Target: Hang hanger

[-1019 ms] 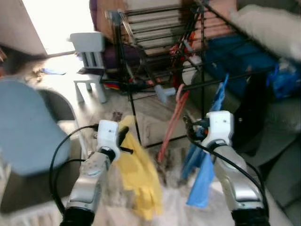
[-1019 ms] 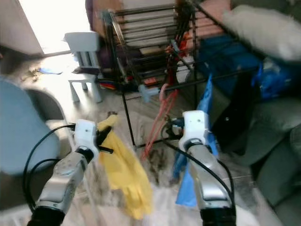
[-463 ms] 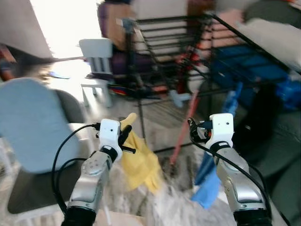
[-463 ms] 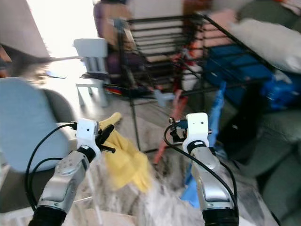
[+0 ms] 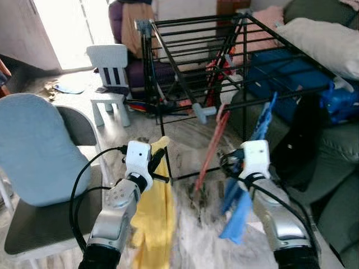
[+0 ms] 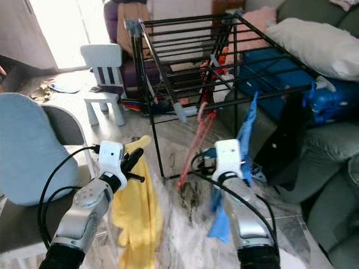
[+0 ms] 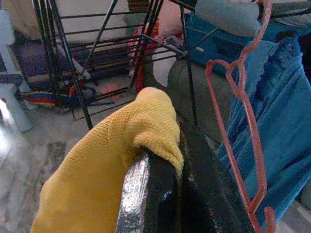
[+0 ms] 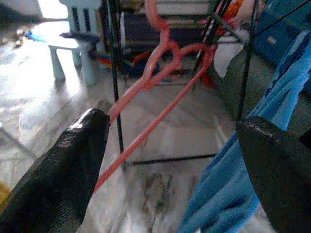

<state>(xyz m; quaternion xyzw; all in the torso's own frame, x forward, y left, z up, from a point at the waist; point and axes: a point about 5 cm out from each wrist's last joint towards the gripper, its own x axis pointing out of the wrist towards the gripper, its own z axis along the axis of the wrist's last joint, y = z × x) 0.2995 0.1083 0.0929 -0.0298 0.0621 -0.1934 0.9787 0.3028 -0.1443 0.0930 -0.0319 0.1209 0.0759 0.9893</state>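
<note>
1. Hanger, pink, hangs from the black drying rack, ahead of my right gripper's spread fingers and just beside the left-hand one.
2. My left gripper pinches a yellow cloth between closed fingers.
3. A blue garment drapes beside my right fingers.

Glossy pink plastic hanger

No readable text, labels or numbers anywhere.
</note>
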